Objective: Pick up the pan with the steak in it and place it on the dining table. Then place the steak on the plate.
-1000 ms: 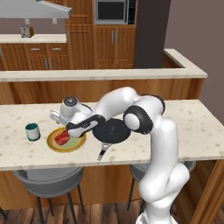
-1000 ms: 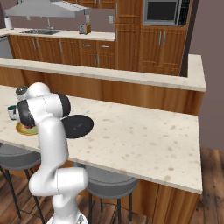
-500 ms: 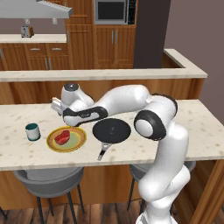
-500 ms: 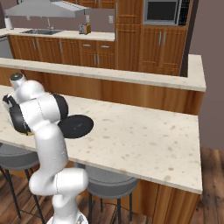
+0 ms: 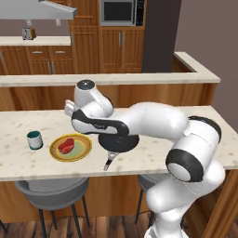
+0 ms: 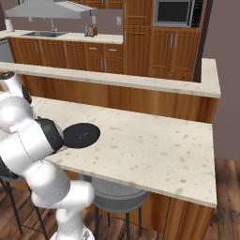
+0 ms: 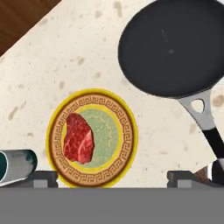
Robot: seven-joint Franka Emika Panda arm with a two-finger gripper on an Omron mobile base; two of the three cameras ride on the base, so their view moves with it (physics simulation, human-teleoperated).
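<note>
The red steak (image 5: 66, 145) (image 7: 78, 138) lies on the left half of the orange-rimmed plate (image 5: 81, 151) (image 7: 124, 131), on the beige dining table (image 5: 18, 160) (image 6: 154, 145). Just right of the plate stands the black pan (image 5: 120, 142) (image 6: 80, 135) (image 7: 175, 48), empty, with its handle (image 7: 209, 129) pointing toward the table's front edge. My gripper (image 5: 74, 118) (image 7: 114, 177) hangs above the plate, open, with nothing between its fingers. In the left base view my forearm covers the pan's far side.
A small white and dark-green cup (image 5: 34, 140) (image 7: 15, 164) stands left of the plate. A raised wooden ledge (image 5: 139, 79) runs behind the table. Grey stools (image 5: 51, 190) sit under the front edge. Bare tabletop stretches to the right of the pan (image 6: 154, 145).
My gripper has lifted away from the plate, leaving the steak lying there. Its jaws stay wide. Pan, plate and cup have not moved.
</note>
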